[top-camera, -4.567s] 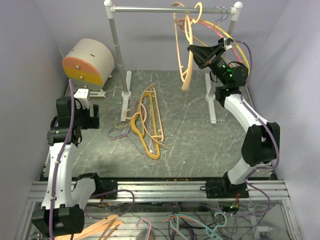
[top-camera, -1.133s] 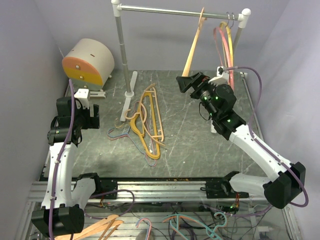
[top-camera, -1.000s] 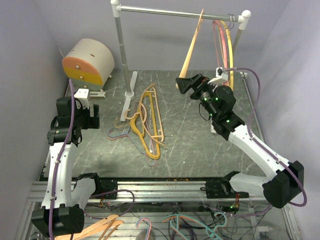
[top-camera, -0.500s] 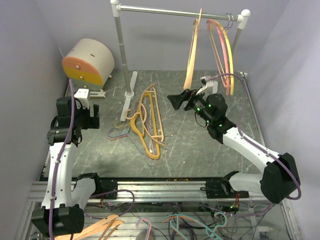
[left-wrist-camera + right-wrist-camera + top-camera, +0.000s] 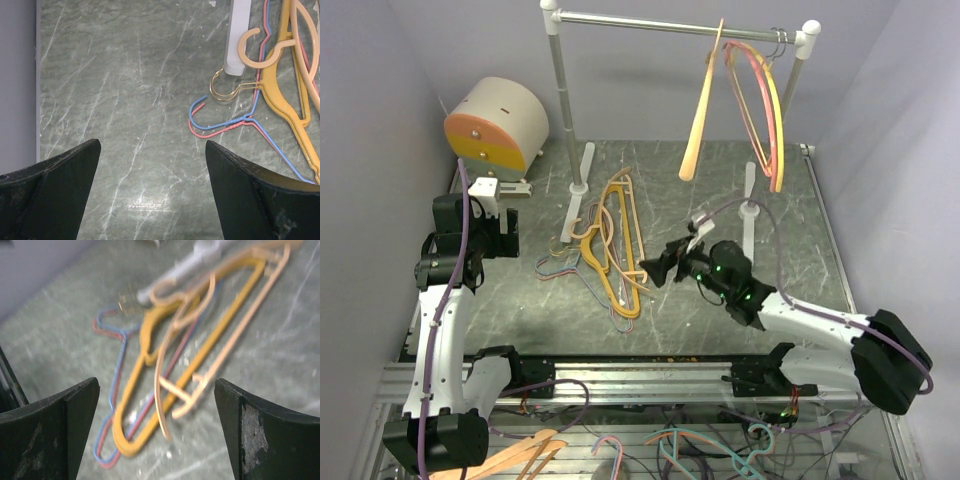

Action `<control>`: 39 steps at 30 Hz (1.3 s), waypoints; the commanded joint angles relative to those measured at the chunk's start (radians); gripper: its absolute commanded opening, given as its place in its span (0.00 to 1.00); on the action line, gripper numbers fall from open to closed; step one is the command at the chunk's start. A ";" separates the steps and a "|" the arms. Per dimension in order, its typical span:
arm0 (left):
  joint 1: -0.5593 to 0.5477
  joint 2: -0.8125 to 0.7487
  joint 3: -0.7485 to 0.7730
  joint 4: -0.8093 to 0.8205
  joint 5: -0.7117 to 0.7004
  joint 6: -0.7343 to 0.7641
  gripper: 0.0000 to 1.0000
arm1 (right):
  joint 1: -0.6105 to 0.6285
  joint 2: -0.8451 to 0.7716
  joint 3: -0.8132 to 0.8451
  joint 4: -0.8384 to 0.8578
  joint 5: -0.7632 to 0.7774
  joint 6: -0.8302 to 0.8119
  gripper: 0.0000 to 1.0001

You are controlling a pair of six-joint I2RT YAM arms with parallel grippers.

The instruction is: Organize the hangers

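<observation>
We see a white-posted metal rail (image 5: 650, 20) on the grey marbled table (image 5: 510, 300). A cream, orange-faced drum (image 5: 498, 125) sits to its left.

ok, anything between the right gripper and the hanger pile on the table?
Nothing visible. The right gripper, fingers open, faces the hanger pile directly over bare table. One catch: the hangers lie tangled over each other, and the pile's far end lies against the rail's foot.
</observation>
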 commanded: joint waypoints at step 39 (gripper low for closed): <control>-0.005 -0.019 -0.016 0.035 -0.007 0.002 0.97 | 0.262 0.718 0.517 -0.476 0.354 -0.146 0.37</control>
